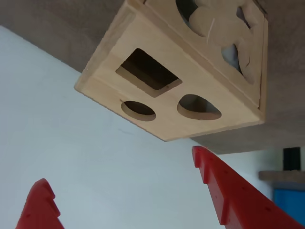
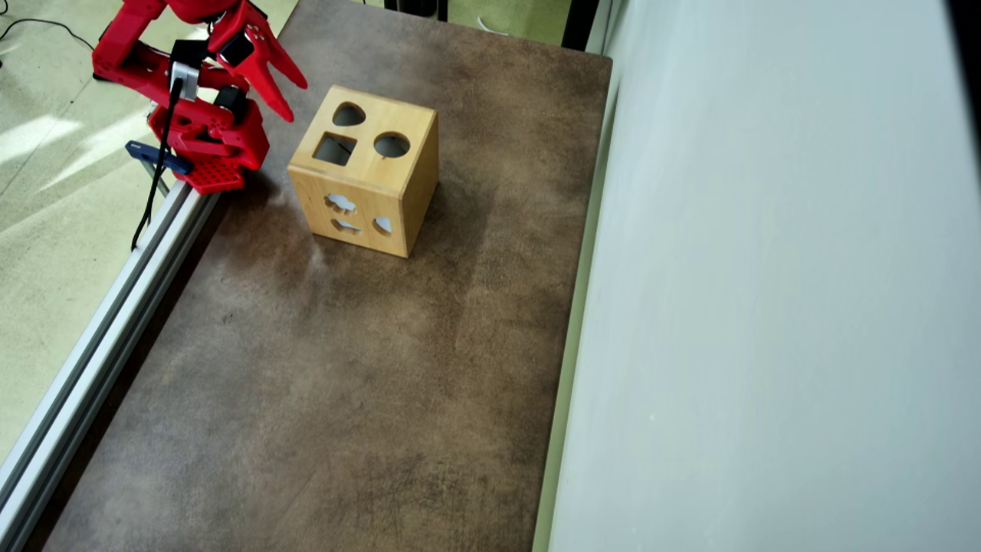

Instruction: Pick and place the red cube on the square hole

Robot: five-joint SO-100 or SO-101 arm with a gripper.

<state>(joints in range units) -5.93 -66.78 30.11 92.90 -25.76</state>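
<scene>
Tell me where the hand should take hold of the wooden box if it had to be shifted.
Probably the top panel's strip between the square hole and the edge nearest the arm, coming from above: one finger into the hole, one outside the wall. The wooden box stands upright and looks wider than the open hand spreads, so its full body seems ungrippable.

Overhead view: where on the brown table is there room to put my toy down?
Nearly everywhere. The big bare stretch of table runs from the wooden box to the near edge, between the metal rail and the wall. It is only crowded in the far left corner, where the open gripper hangs beside the box.
</scene>
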